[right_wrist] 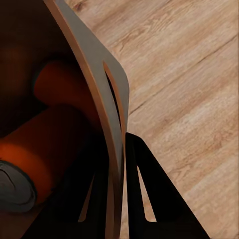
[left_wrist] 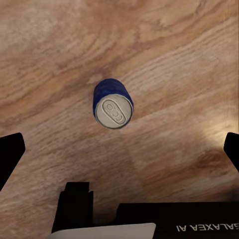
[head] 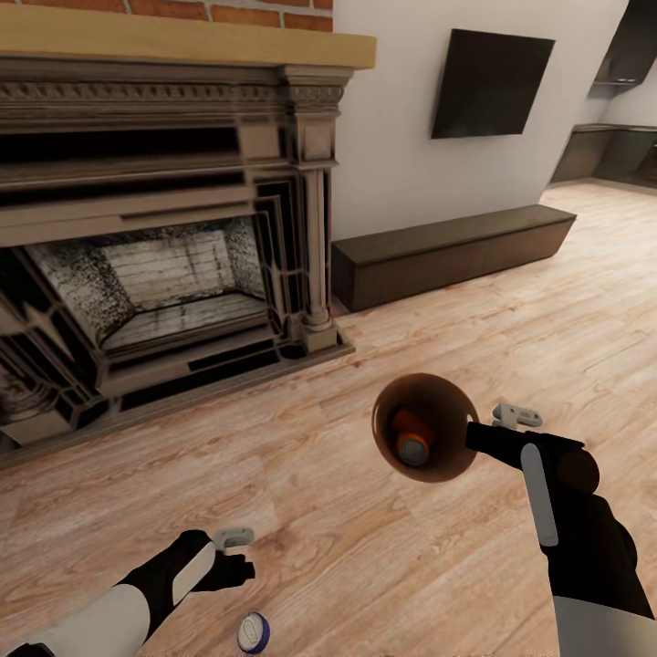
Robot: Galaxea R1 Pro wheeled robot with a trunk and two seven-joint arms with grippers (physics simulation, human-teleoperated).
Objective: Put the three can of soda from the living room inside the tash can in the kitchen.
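Cans: the blue can [left_wrist: 113, 104] stands upright on the wood floor [head: 365, 547] below the wide-open left hand [left_wrist: 119, 149]. Light, smooth and rigid, likely; grip its sides. Right hand [right_wrist: 117, 164] pinches the bin [head: 425, 427] rim, orange cans [head: 411, 436] inside.

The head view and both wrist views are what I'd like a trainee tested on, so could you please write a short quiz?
1. True or false: the right claw grips the trash can by its rim.
2. What colour is the can standing on the wood floor below the left claw? A orange, B blue, C green.
3. Fill in: the cans inside the bin are ____.

Key: 1 true; 2 B; 3 orange.
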